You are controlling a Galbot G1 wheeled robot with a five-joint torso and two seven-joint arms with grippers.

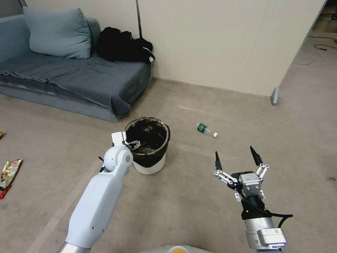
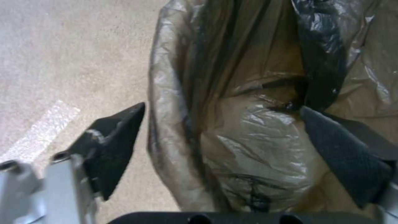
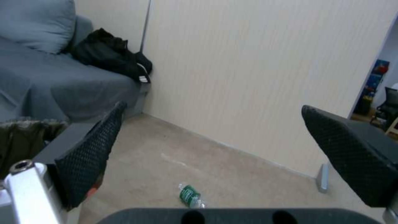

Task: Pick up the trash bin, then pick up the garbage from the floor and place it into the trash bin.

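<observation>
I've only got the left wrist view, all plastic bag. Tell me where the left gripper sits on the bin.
Observer: The left gripper is at the near-left rim of the trash bin, one finger inside, one outside.
Operator: Report the right arm.
Observer: The right gripper hovers open over bare floor, right of the bin.
Operator: Name the nearest garbage.
Observer: A green-labelled bottle lies on the floor beyond the right gripper.

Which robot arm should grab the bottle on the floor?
Probably the right. The right gripper hangs open and free, on the same side as the bottle. The left gripper is busy at the trash bin, its fingers straddling the rim.
</observation>
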